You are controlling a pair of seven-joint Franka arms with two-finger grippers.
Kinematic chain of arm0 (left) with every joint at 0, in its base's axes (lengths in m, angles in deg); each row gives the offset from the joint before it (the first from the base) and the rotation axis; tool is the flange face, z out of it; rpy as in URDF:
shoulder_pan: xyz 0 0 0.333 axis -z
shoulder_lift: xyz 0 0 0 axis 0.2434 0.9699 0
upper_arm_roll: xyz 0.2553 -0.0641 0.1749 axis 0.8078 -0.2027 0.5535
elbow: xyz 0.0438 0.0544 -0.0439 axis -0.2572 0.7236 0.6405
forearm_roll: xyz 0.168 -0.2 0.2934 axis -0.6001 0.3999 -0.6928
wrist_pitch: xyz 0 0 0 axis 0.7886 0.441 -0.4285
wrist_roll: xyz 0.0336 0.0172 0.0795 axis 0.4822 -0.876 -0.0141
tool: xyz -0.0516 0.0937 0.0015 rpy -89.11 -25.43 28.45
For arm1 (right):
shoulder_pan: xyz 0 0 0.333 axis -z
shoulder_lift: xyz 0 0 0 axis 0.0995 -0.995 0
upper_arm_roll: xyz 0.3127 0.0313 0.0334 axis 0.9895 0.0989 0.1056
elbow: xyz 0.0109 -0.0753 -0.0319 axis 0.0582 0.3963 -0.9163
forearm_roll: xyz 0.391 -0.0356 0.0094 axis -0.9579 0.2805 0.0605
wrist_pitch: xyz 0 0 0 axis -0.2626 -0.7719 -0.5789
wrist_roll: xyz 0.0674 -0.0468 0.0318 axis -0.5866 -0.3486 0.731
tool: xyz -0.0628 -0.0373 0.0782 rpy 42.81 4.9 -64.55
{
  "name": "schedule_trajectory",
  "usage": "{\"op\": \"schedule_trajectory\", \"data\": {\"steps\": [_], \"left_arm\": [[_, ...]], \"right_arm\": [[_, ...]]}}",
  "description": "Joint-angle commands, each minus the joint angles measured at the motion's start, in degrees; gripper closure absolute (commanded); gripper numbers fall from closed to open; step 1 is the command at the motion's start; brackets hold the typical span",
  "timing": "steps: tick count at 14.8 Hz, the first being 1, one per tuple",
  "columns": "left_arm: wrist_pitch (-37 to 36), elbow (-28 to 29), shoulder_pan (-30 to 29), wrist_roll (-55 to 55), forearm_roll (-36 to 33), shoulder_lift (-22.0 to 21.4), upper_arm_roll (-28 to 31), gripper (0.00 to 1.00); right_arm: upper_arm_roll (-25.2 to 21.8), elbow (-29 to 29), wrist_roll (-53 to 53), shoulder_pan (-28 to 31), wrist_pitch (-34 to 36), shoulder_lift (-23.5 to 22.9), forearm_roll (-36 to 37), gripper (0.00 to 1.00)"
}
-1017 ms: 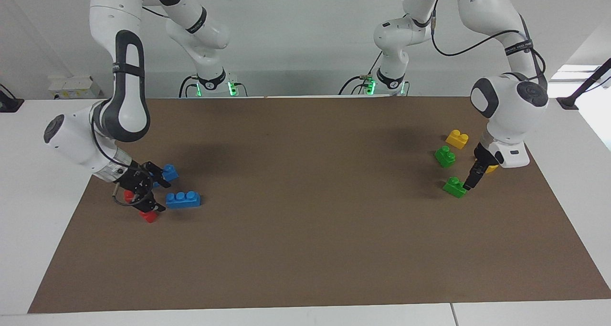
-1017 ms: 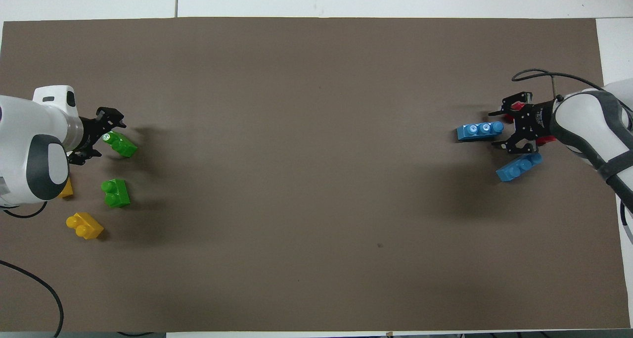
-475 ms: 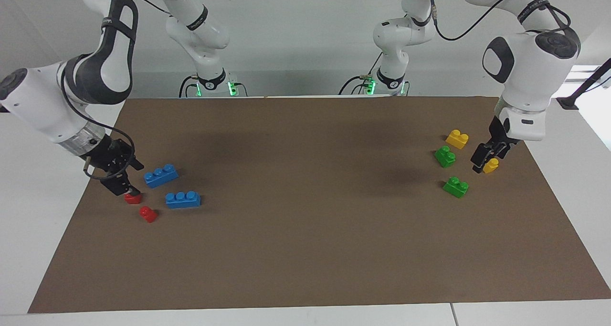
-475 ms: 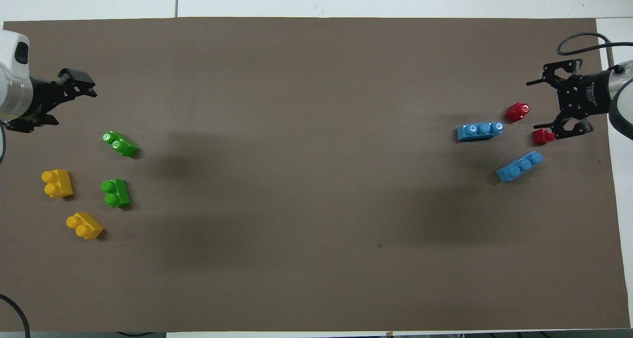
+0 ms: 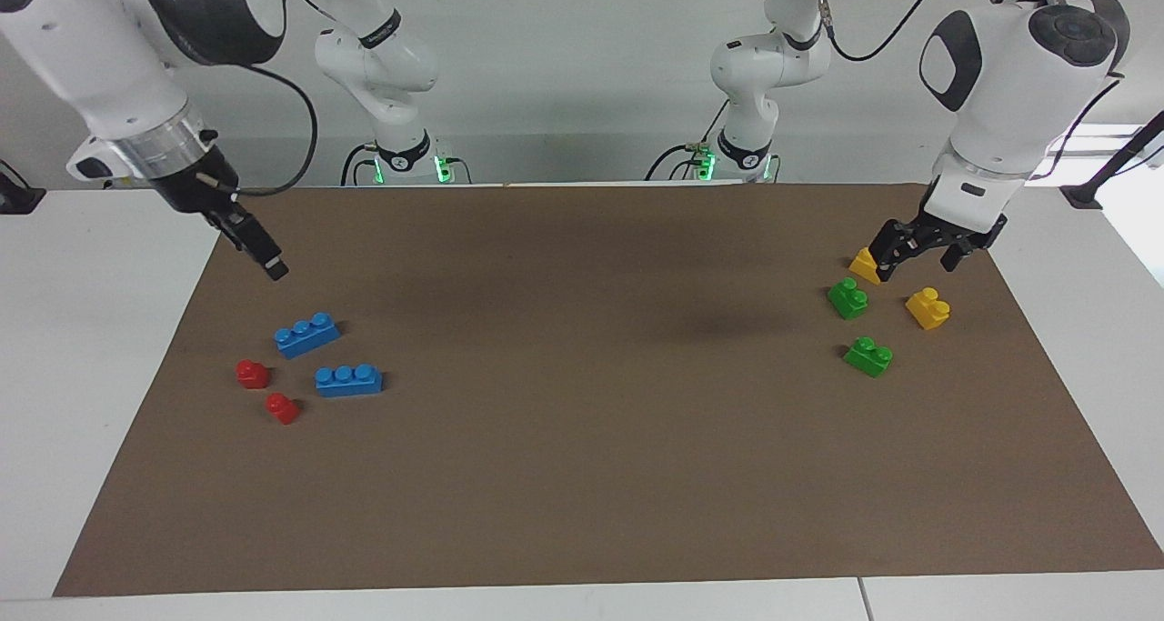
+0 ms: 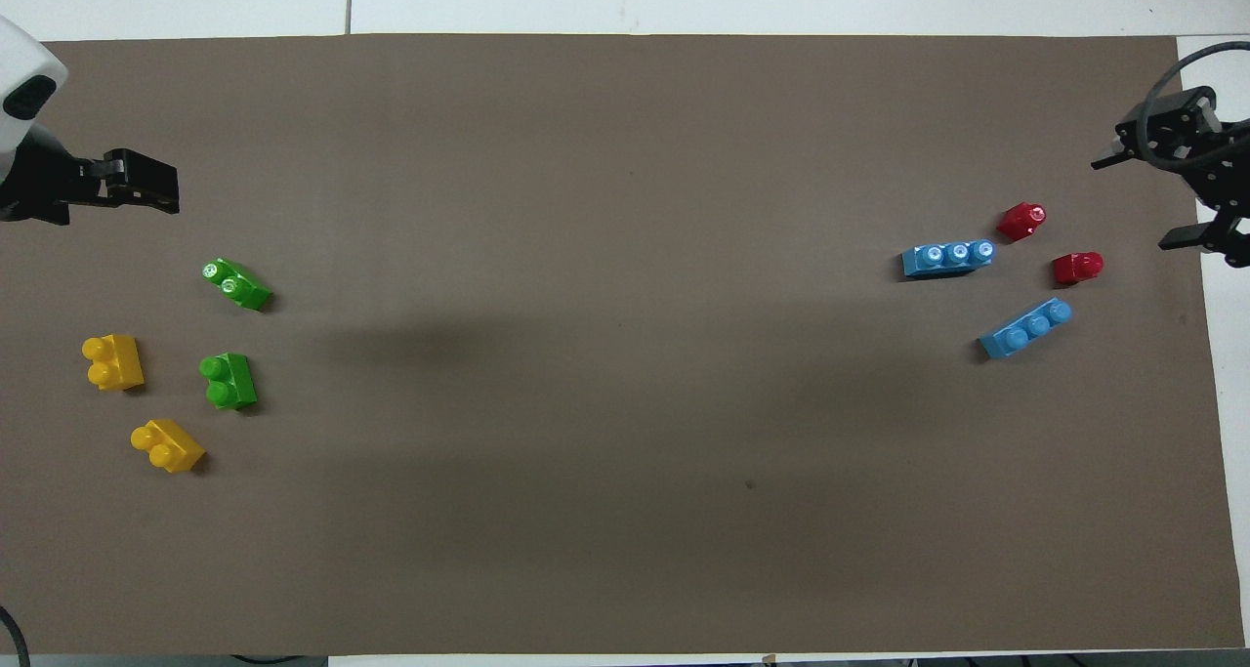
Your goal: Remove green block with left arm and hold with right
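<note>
Two green blocks lie on the brown mat (image 5: 582, 475) at the left arm's end: one (image 5: 868, 356) (image 6: 237, 284) farther from the robots, the other (image 5: 847, 299) (image 6: 229, 381) nearer. My left gripper (image 5: 918, 255) (image 6: 156, 181) is open and empty, raised in the air over that end of the mat, above the blocks and touching none. My right gripper (image 5: 275, 270) (image 6: 1138, 203) is open and empty, raised over the right arm's end of the mat.
Two yellow two-stud bricks (image 5: 928, 308) (image 5: 862, 265) lie beside the green ones. At the right arm's end lie two blue three-stud bricks (image 5: 307, 335) (image 5: 348, 380) and two small red blocks (image 5: 253, 373) (image 5: 283, 408).
My left gripper has risen away from the farther green block and drawn back toward the robots, empty. My right gripper has risen away from the red and blue blocks. No block moved.
</note>
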Motion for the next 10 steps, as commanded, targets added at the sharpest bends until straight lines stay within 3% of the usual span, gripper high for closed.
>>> {"op": "schedule_trajectory", "data": {"steps": [1, 5, 10], "left_arm": [[-2.6, 0.1, 0.1, -0.2, 1.7, -3.7, -0.9, 0.00], [-1.9, 0.3, -0.3, -0.3, 1.8, -3.8, -0.7, 0.00], [-2.7, 0.6, 0.2, -0.2, 1.8, -4.2, -0.9, 0.00]], "right_arm": [[0.2, 1.3, -14.0, -1.5, 4.3, 4.6, 2.0, 0.00], [0.2, 1.2, -30.4, -3.2, 5.2, 5.4, 7.0, 0.00], [-0.1, 1.1, -31.1, -2.7, 6.7, 5.2, 6.1, 0.00]]}}
